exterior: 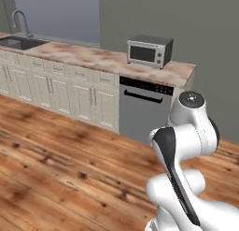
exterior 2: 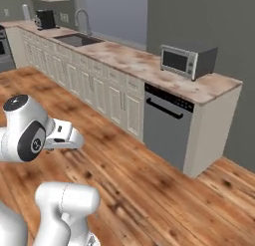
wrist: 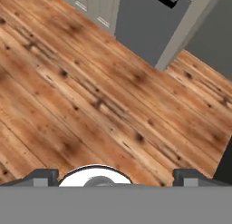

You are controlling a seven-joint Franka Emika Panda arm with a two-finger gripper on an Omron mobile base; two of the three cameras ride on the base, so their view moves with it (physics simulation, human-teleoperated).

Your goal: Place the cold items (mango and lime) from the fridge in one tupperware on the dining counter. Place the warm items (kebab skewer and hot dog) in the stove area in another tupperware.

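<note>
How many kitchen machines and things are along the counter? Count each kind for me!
Microwave: 1
Dishwasher: 1
Sink: 1
Tap: 1
Coffee maker: 1
Total: 5

Even, soft light across all 3 views, no hard shadows anywhere. The wood floor [exterior: 60,150] reads warm and bright, with pale streaks of sheen along the planks in the hand view. The marbled countertop [exterior 2: 149,65] is evenly lit; the grey wall [exterior 2: 209,21] behind stays flat and dull. The toaster oven [exterior: 149,51] shows a faint gleam on its steel front. Everything looks slightly soft and low in resolution, edges a bit fuzzy, no lens bending at the borders.
</note>
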